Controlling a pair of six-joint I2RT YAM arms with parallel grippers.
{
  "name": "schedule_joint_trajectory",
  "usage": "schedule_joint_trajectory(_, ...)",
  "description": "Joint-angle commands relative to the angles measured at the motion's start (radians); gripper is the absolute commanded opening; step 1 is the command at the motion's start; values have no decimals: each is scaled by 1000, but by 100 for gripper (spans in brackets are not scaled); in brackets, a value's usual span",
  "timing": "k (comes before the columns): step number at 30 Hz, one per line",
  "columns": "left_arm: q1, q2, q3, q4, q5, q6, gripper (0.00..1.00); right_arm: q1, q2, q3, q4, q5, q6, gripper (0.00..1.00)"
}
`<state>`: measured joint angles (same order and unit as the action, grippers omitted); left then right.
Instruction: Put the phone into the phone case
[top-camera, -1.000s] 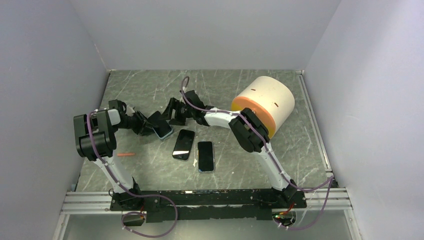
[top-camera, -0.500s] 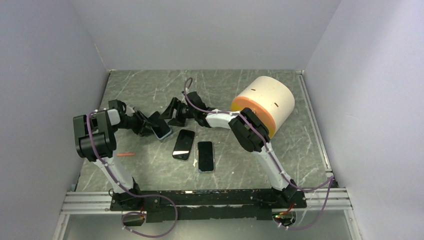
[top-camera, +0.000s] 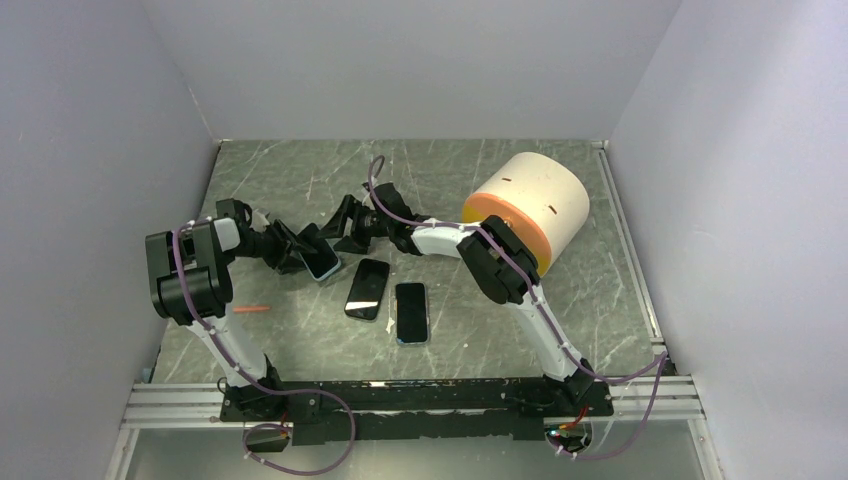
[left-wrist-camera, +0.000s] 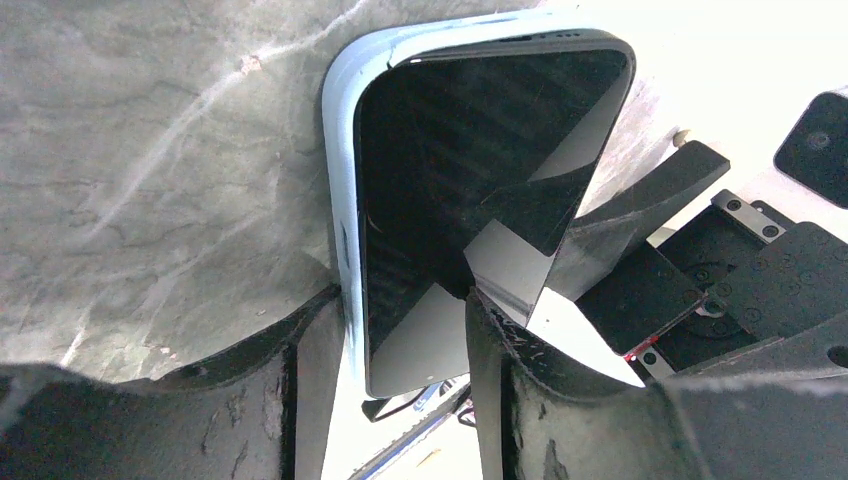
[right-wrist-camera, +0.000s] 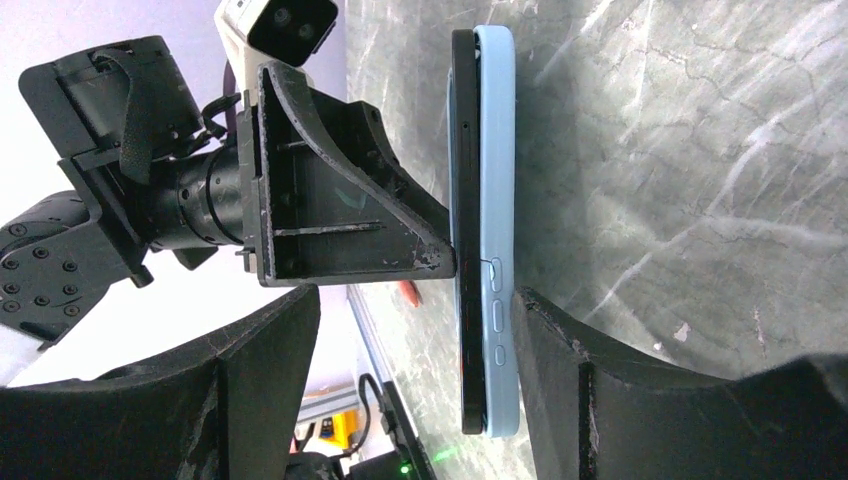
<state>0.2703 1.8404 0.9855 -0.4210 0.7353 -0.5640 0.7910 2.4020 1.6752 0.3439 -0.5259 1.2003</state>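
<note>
A black phone (left-wrist-camera: 470, 130) sits partly in a light blue case (left-wrist-camera: 338, 150), its edge not fully seated along one side. My left gripper (left-wrist-camera: 402, 300) is part open around the pair, one finger on the case back and one on the screen. In the top view it holds them tilted just above the table (top-camera: 322, 260), left of centre. My right gripper (right-wrist-camera: 415, 300) is open. Its fingers straddle the phone (right-wrist-camera: 462, 200) and case (right-wrist-camera: 497, 150) edge-on, with the case side close to the right finger (right-wrist-camera: 560, 370). The left gripper's finger (right-wrist-camera: 340, 220) presses on the screen.
A bare black phone (top-camera: 367, 288) and a phone in a blue case (top-camera: 411, 311) lie flat on the marble table (top-camera: 300, 170), just in front of the grippers. A large white-and-orange cylinder (top-camera: 528, 205) lies at the right. An orange pen (top-camera: 252, 310) lies beside the left arm.
The phone and case in my left gripper have shifted slightly left. The right gripper stays open around them.
</note>
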Motion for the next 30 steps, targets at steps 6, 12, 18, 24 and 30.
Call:
schedule_joint_trajectory(6,-28,-47,-34,-5,55,-3,56,62,-18,35,106,-101,62,71)
schedule_joint_trajectory(12,-28,-56,-47,-4,51,-2,52,66,-14,52,40,-89,29,68)
schedule_joint_trajectory(18,-28,-53,-44,-5,65,1,55,66,3,54,69,-107,58,59)
schedule_joint_trajectory(24,-28,-66,-51,-15,53,8,57,70,11,79,33,-113,48,58)
schedule_joint_trajectory(30,-27,-79,-71,-10,52,5,52,80,37,126,-18,-142,54,58)
